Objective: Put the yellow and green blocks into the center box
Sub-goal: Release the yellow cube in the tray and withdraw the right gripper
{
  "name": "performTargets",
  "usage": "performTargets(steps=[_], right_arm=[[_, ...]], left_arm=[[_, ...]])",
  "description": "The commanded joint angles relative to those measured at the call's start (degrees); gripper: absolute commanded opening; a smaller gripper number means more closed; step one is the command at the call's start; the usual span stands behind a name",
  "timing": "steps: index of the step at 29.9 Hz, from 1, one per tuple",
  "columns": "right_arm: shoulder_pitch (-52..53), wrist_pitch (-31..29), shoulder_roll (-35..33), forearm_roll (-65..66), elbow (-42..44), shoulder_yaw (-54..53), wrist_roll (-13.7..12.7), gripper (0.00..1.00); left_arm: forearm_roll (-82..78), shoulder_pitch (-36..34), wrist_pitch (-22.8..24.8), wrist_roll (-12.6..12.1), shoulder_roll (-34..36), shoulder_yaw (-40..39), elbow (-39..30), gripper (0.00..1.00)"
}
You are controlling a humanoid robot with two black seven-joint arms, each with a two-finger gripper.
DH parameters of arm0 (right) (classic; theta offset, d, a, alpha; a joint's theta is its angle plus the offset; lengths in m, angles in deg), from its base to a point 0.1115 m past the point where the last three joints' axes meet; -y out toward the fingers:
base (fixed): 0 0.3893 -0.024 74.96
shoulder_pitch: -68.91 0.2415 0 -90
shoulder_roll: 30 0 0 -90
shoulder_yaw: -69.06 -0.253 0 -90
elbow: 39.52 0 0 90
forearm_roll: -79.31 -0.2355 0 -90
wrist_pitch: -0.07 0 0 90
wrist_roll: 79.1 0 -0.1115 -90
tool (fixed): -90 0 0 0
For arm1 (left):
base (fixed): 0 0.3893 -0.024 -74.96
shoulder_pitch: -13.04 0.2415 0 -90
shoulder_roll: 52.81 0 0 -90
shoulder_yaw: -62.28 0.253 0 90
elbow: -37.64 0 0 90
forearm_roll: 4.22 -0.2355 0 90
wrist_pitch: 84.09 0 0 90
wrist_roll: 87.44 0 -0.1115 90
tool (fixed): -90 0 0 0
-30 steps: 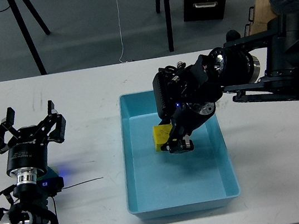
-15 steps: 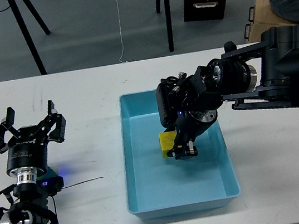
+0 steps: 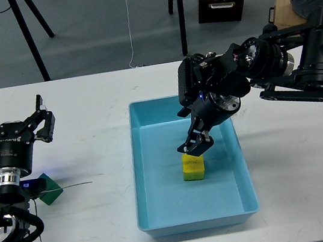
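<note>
The left gripper point(image 3: 8, 119) sits over the table's point(image 3: 86, 108) left side, close to the left border of the view, with its fingers spread apart and nothing between them. Just below and right of it, the green block point(image 3: 51, 195) lies on the table beside the left arm's wrist, partly hidden by it; a thin dark cable runs right from this area. Bare tabletop separates the block from the box.

The center box point(image 3: 140, 160), a blue rectangular tray, stands mid-table with its long sides running away from the robot. The yellow block point(image 3: 193, 167) rests on the box floor, right of center, well clear of the left wall and nearer the right wall. The floor toward the near wall is bare.

The right gripper point(image 3: 196, 146) hangs just above the yellow block, inside the box outline; its fingers are spread apart. The right arm extends to the right border.
</note>
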Motion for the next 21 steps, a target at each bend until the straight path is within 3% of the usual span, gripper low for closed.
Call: performTargets(steps=[1,10,16,21], right_arm=[[-3.0,-0.1,1.3,-2.8,2.1,-11.7,0.0,0.98],[-9.0,0.8,11.4,-22.7,5.9,-30.0,0.0,0.98],[-15.5,4.9,11.3,-31.7,3.6,-37.1,0.0,0.98],[-24.6,7.1,5.7,-31.9,-2.9,-43.7,0.0,0.98]], left_arm=[[-10.2,-3.6,-1.5,0.0,5.8,0.3,6.0,1.00],[-37.2,-14.5,-0.2,0.0,7.5,0.5,26.4,1.00],[-73.5,-19.0,4.8,0.0,12.3,-0.3,26.4,0.99],[-93.2,-21.4,2.9,0.0,13.4,0.3,22.0,0.99]])
